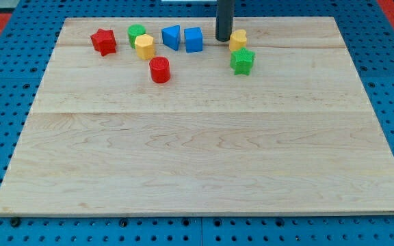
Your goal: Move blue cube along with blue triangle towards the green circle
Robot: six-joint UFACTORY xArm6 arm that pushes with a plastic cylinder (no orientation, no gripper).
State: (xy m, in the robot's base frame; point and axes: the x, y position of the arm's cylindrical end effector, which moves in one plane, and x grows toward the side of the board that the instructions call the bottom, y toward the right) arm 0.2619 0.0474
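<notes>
The rod (224, 19) enters from the view's top edge and stands upright, dark and straight. My tip (224, 39) rests on the wooden board (204, 150) near its top edge, between the blue cube (193, 39) on the view's left and a yellow block (238, 39) on the view's right. The tip is just beside the yellow block and a little apart from the blue cube. The rod carries no jaws, so there is no jaw state to report.

The blue triangle (172, 36) lies just left of the blue cube, with a narrow gap between the two. Further left, the green circle (137, 32) sits near the board's top edge, partly covered in the view by the yellow hexagon-like block (144, 46) touching its lower right side. The red star (103, 41) lies well left of these. The red cylinder (159, 70) stands below the yellow hexagon-like block, slightly apart. The green star (242, 61) lies directly below the yellow block near the tip.

No containers are in view. The board lies on a blue perforated table (5, 82).
</notes>
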